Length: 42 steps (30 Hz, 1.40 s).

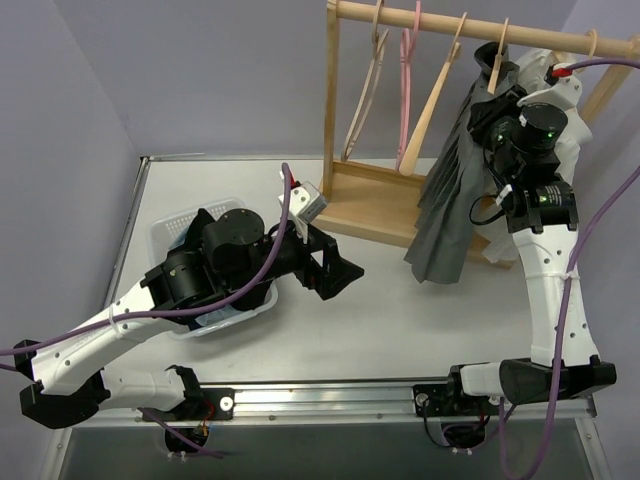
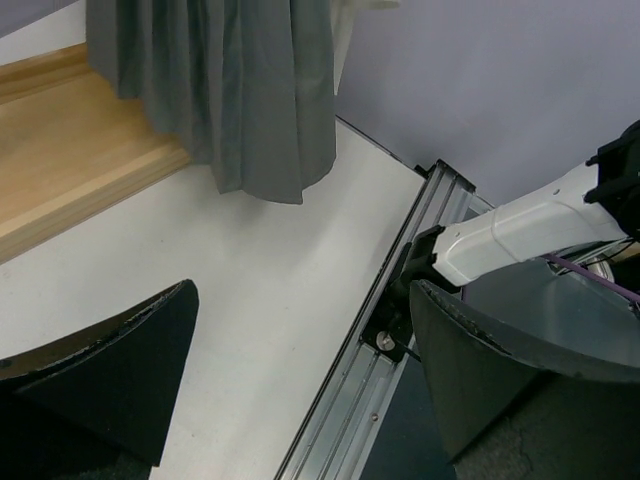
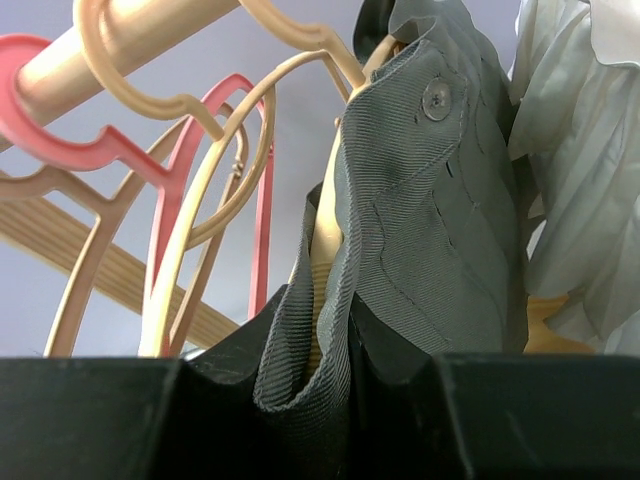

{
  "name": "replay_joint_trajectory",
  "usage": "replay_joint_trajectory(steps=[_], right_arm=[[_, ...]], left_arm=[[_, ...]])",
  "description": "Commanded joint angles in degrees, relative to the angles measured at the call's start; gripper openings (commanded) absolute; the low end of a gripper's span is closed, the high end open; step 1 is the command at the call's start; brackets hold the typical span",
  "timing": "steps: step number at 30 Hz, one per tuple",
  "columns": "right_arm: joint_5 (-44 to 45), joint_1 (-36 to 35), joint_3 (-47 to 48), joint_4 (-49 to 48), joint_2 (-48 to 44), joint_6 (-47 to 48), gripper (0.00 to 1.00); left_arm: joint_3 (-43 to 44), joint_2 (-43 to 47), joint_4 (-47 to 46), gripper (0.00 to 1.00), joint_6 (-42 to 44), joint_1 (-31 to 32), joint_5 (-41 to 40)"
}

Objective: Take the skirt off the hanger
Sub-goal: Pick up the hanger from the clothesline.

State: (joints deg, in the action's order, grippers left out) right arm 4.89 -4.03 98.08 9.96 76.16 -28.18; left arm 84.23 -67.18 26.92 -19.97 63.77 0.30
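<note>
- The bench [image 1: 400, 320] carries the wooden rack [image 1: 372, 200] at its far side. I place everything else against that rack.
- The skirt [image 1: 447, 215] hangs at the rack's right end. Its hem drapes over the rack's base and its waistband is up under the rail, so it is not yet off.
- My left gripper [image 1: 335, 268] hovers high in front of the rack, jaws wide apart and holding nothing. I judge it is placed there to take the loose fabric when it drops.
- My right gripper [image 3: 345, 400] is up just under the rack's rail, clamped on a fold of the skirt's waistband below the button. I reckon this grip is for drawing the band off.
- The hanger [image 3: 322, 240] hooks over the rack's rail, with its pale arm inside the waistband bearing the skirt's weight.
</note>
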Motion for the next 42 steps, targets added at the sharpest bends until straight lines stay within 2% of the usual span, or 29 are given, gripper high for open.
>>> replay_joint_trajectory(steps=[1,12,28,31,42], right_arm=[[-1.9,0.7,-0.3,-11.4,-5.1,0.7,0.00],[-3.2,0.7,0.8,-10.1,-8.1,1.3,0.00],[-6.9,0.7,-5.3,-10.2,-14.1,2.0,0.00],[-5.1,0.7,-4.4,-8.0,-12.7,3.0,0.00],[-5.8,1.8,2.2,-9.4,-3.8,3.2,0.00]], left_arm=[[-0.3,1.0,-4.0,0.96,-0.1,0.3,2.0],[-0.1,0.0,-4.6,0.96,-0.3,0.3,2.6],[2.3,-1.7,-3.9,0.97,-0.2,1.2,2.1],[2.6,-2.0,-3.7,0.97,-0.2,1.4,2.3],[1.4,0.1,-2.9,0.97,0.0,2.0,1.2]])
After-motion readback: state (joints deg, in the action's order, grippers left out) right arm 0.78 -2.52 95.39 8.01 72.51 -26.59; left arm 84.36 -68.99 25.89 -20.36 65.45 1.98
